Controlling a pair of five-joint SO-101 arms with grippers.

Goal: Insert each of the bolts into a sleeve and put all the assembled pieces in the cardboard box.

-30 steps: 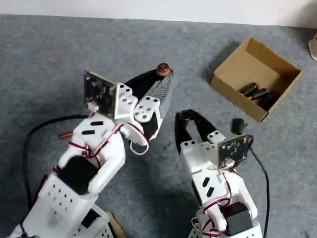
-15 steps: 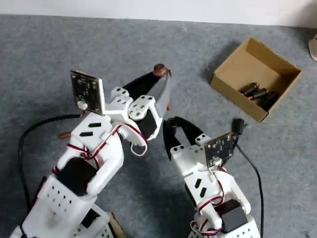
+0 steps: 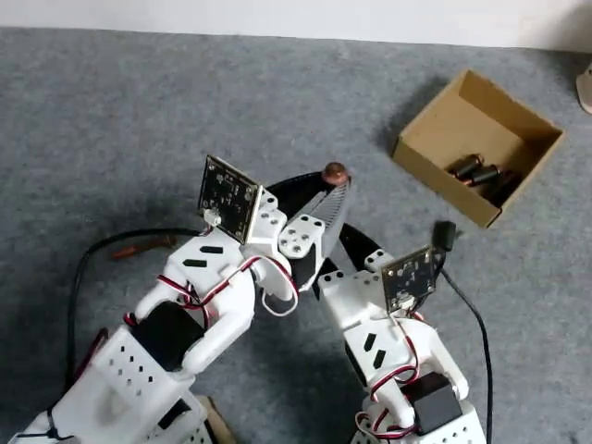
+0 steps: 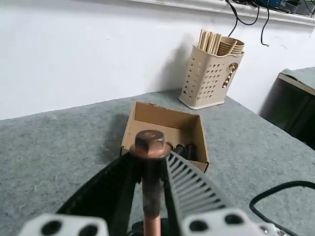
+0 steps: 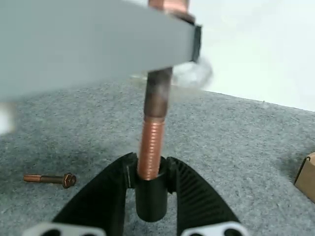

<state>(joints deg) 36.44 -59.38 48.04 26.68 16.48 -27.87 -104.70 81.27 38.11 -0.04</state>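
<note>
The left hand [image 4: 150, 160] pinches the bolt [image 4: 149, 143] upright, head on top; the right hand [image 5: 150, 169] pinches the sleeve [image 5: 150, 204] just under it, near the cardboard box [image 3: 442, 180]. The threaded tip is at the sleeve mouth (perhaps a little inside), so I would keep both axes in line and lower straight, without tilt.

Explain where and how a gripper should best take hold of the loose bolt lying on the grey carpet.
The loose bolt lies flat on the carpet with open floor on both sides, its wider hex head at one end. So probably grip the middle of the shaft, coming straight down from above and closing across its length.
</note>
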